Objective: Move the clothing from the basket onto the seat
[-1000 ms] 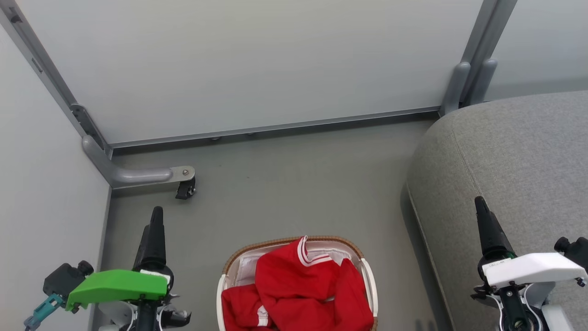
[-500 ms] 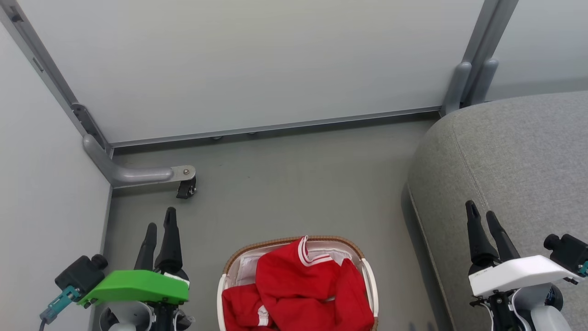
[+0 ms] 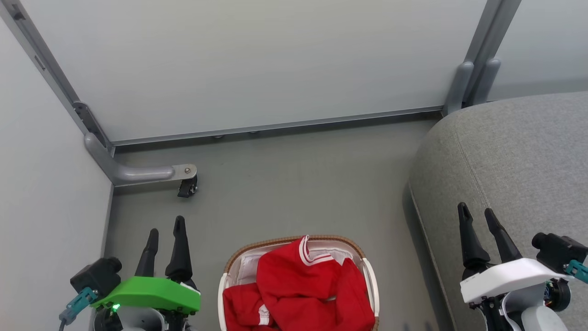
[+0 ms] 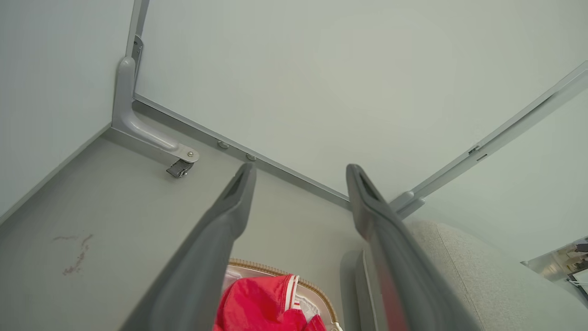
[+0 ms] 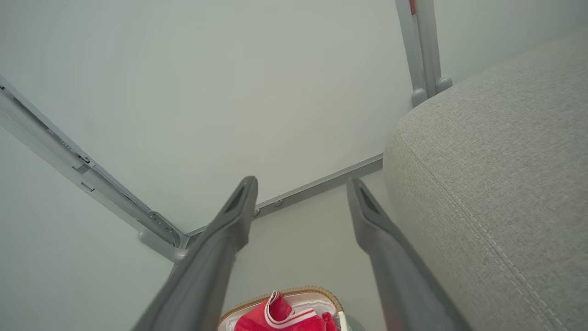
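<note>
**A:** Start at the left. What is the left gripper point(image 3: 166, 226) doing?

**B:** It hangs over bare floor with its two dark fingers apart and nothing between them, pointing toward the far wall.

**A:** Where is the clothing from there?

**B:** To its right and a little closer to the robot than its fingertips. The clothing point(image 3: 303, 285) is heaped in the basket point(image 3: 275, 241), which stands on the floor between the two arms. A white-trimmed edge pokes up near the far rim.

**A:** Which way does the heap run?

**B:** Hard to say. The bottom of the head view cuts off the near part of the basket and pile, so I won't commit.

**A:** And further right?

**B:** The seat point(image 3: 519, 156) is near the basket, with a strip of floor between them. The right gripper point(image 3: 475, 210) hovers over the seat's front edge, its fingers also spread and empty.

**A:** Which arm should reach in?

**B:** The left looks nearer to the basket. It would need to swing inward and down onto the pile, then carry it rightward to the seat.
</note>
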